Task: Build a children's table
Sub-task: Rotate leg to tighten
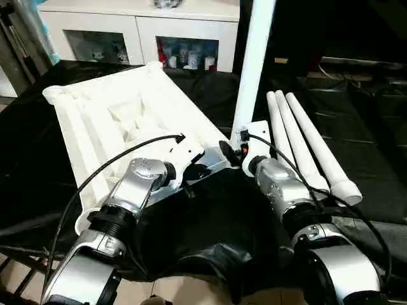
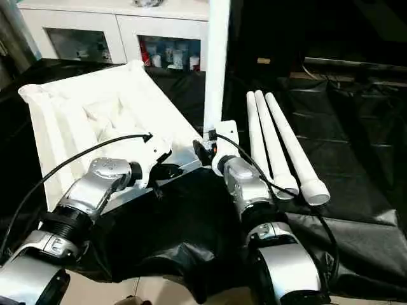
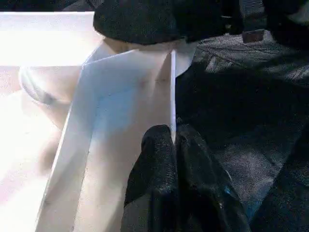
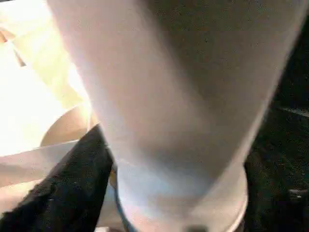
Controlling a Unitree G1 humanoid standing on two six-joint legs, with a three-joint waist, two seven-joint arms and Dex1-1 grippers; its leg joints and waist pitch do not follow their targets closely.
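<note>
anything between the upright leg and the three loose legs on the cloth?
Only bare black cloth and part of the right arm's white wrist housing and black cable. In the left eye view, the upright leg stands at the tabletop corner; the three loose legs lie apart from it.

Both forearms are brushed silver cylinders with ribbed black collars at the joints. The left arm and right arm each end in a white wrist housing. A thin black cable loops along each. The fingers look black, perhaps fabric-covered.
</note>
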